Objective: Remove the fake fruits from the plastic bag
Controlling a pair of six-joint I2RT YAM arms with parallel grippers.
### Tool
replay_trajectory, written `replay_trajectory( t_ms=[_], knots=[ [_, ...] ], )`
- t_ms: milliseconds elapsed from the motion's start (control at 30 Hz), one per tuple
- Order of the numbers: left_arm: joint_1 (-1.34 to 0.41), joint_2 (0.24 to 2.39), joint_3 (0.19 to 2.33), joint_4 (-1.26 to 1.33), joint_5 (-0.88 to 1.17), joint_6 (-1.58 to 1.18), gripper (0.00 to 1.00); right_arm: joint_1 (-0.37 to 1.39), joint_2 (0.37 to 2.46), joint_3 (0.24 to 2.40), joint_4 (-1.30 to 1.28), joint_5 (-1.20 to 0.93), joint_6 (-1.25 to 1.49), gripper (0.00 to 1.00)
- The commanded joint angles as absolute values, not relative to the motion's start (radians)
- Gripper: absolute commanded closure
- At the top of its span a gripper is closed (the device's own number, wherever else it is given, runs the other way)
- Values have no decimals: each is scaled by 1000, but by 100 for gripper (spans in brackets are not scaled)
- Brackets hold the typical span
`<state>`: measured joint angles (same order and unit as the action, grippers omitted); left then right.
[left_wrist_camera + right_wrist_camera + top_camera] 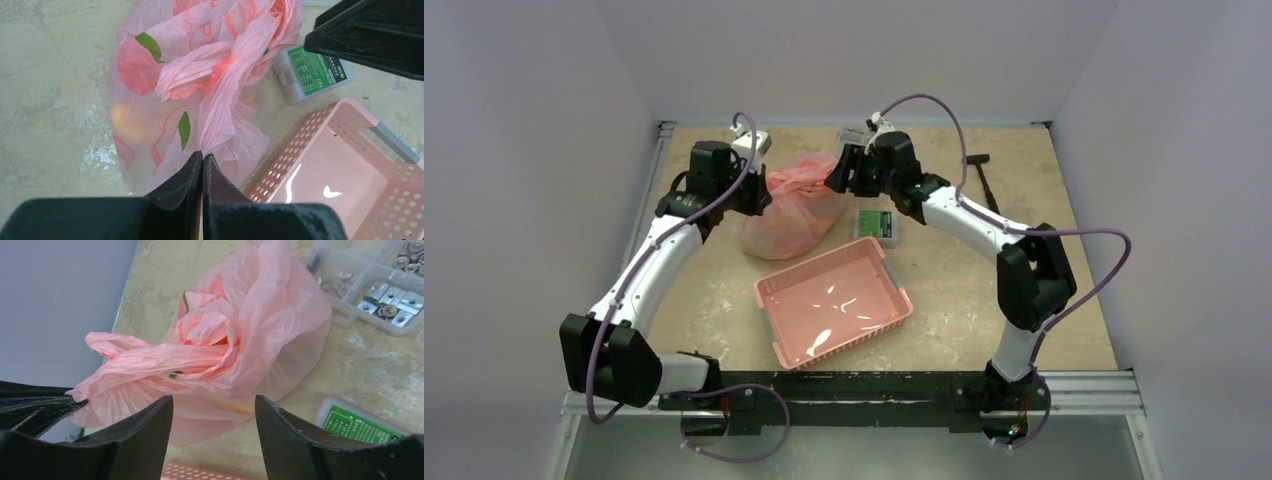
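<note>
Thin crinkly pink plastic bag [145,105]: my left pincer [203,156] clenched on its handle [220,115], anchoring; right pincer [215,405] spread, bag just ahead.

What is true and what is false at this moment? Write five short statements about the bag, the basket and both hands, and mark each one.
1. The left hand is shut on a twisted strip of the plastic bag. True.
2. The right hand is clamped on the bag. False: its fingers stand apart, with the bag just beyond them.
3. Fruits lie in the pink basket. False: only glare shows on its floor.
4. A box with a green label lies to the right of the bag in the top view. True.
5. The bag sits inside the basket. False: it rests on the table, beyond the basket.
</note>
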<state>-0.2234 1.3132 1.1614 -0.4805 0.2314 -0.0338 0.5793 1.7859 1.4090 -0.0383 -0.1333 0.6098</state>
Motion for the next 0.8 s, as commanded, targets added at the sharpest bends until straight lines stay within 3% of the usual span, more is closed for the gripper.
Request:
replay_trajectory(
  t_ms=[0, 267, 333, 500, 633, 767],
  knots=[
    [-216, 1303, 1193, -462, 285, -41, 100, 585, 1833, 1409, 94, -226, 653, 38],
    [-216, 1302, 1193, -466, 303, -47, 99, 584, 1935, 1480, 136, -245, 652, 39],
    [-217, 1295, 1192, -464, 310, -46, 93, 584, 1947, 1500, 125, -226, 642, 46],
    [-257, 1247, 1151, -402, 288, -21, 69, 586, 1937, 1505, 123, -208, 591, 77],
    [-301, 1196, 1102, -326, 198, -5, 62, 587, 1919, 1485, 126, -228, 583, 100],
    [-365, 1142, 1008, -184, 101, 75, 61, 602, 1888, 1456, 131, -245, 589, 100]
  ],
)
